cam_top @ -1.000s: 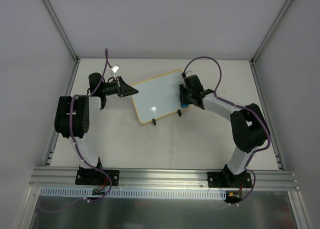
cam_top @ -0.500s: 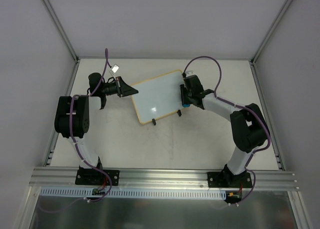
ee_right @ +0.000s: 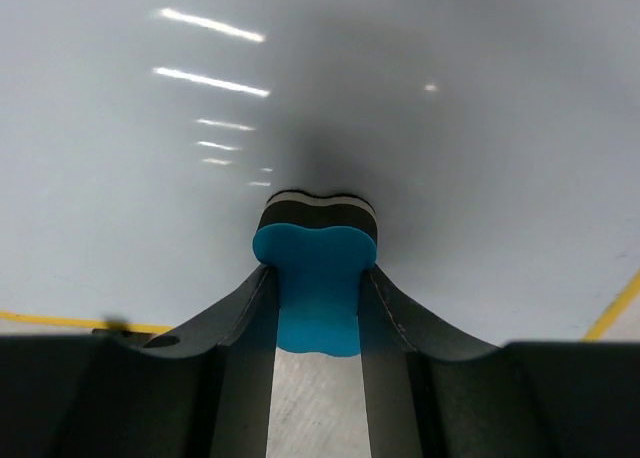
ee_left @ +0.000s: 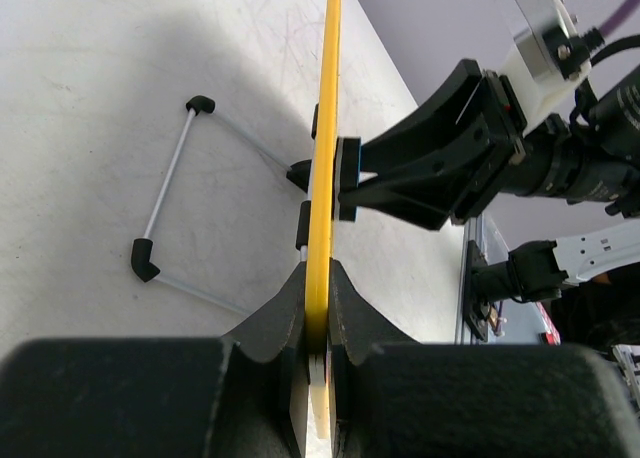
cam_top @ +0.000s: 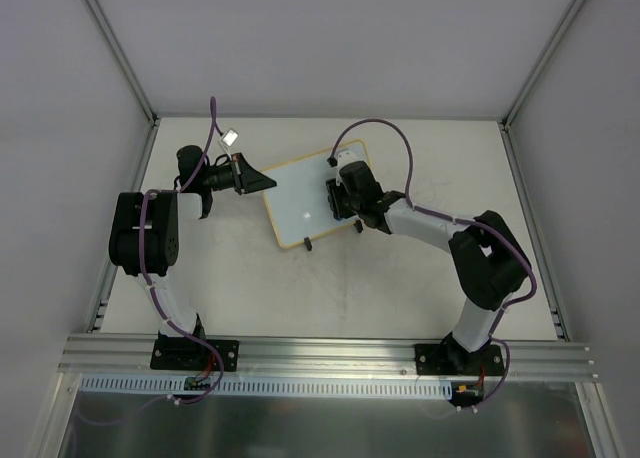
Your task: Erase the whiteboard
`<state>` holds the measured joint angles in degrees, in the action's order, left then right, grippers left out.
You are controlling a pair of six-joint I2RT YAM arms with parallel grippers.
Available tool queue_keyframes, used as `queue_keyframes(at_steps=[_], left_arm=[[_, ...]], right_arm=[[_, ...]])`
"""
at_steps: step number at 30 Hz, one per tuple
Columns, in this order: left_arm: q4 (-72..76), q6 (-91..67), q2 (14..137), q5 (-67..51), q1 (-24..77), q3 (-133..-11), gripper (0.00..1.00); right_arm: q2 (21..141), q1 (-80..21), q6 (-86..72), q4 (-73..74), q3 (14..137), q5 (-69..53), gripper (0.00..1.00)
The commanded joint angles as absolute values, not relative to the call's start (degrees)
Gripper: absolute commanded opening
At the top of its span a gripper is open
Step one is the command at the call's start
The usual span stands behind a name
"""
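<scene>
The whiteboard (cam_top: 298, 200), white with a pale-yellow frame, lies tilted at mid-table. My left gripper (cam_top: 268, 183) is shut on its left edge. In the left wrist view the yellow frame (ee_left: 328, 98) runs edge-on between my left gripper's (ee_left: 318, 278) jaws. My right gripper (cam_top: 334, 200) is over the board's right half, shut on a blue eraser (ee_right: 315, 240) whose dark felt face presses on the white surface (ee_right: 450, 128). The left wrist view also shows the eraser (ee_left: 349, 178) against the board. I see no marks on the board.
Two black clip feet (cam_top: 308, 244) stick out from the board's near edge, joined to a wire stand (ee_left: 170, 193) under it. Grey walls close the table on three sides. An aluminium rail (cam_top: 330, 353) runs along the near edge.
My right gripper has slid left with the eraser, from the board's right edge toward its middle. The left arm and the board have not moved.
</scene>
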<state>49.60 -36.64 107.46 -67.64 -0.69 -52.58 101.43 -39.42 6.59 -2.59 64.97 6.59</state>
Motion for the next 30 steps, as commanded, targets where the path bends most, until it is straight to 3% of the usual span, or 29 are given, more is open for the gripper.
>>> queue_keyframes(at_steps=[1, 17, 24, 30], left_arm=[[50.54, -33.05, 106.79, -68.38, -0.26, -53.17, 0.0], [50.54, -32.96, 106.79, -68.38, -0.26, -53.09, 0.0], [50.54, -32.96, 106.7, -68.47, -0.26, -53.0, 0.0], [50.54, -32.96, 106.79, -68.38, -0.26, -53.09, 0.0]], right_arm=[[102.22, -42.18, 5.36, -7.46, 63.64, 4.57, 0.0], [105.03, -53.52, 2.55, -12.83, 65.56, 5.1, 0.0], [103.46, -51.52, 3.87, -11.95, 63.73, 9.23, 0.0], [100.29, -43.17, 1.93, -12.04, 61.44, 2.73, 0.0]])
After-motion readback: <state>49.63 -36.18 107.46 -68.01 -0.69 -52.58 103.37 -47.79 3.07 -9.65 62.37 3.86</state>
